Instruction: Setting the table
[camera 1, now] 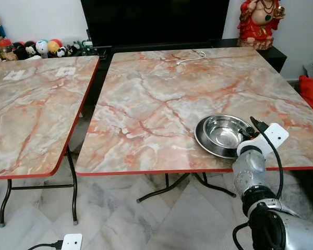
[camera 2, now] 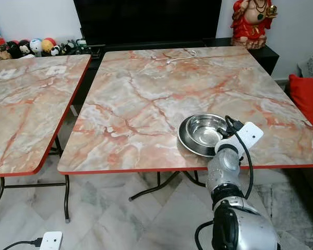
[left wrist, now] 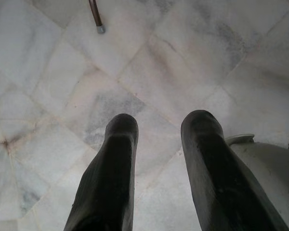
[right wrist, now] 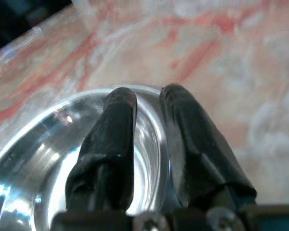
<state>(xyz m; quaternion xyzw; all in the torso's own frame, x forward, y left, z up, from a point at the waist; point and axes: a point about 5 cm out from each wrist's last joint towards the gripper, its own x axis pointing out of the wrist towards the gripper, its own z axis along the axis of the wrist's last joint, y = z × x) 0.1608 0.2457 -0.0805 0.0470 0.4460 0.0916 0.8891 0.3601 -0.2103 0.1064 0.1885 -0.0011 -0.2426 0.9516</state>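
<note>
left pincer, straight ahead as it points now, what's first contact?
Likely the pale marble floor. The left pincer hangs open, pointing down at bare tile; nothing lies between, though depth is unclear.

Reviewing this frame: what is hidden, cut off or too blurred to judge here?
- Head views: the right gripper is largely hidden behind its own wrist at the steel bowl.
- Right wrist view: the fingers straddle the bowl's rim, but blur hides whether they touch it.
- Right eye view: the red cushion is cut by the edge.
- Left eye view: the figurines are too small to identify.
</note>
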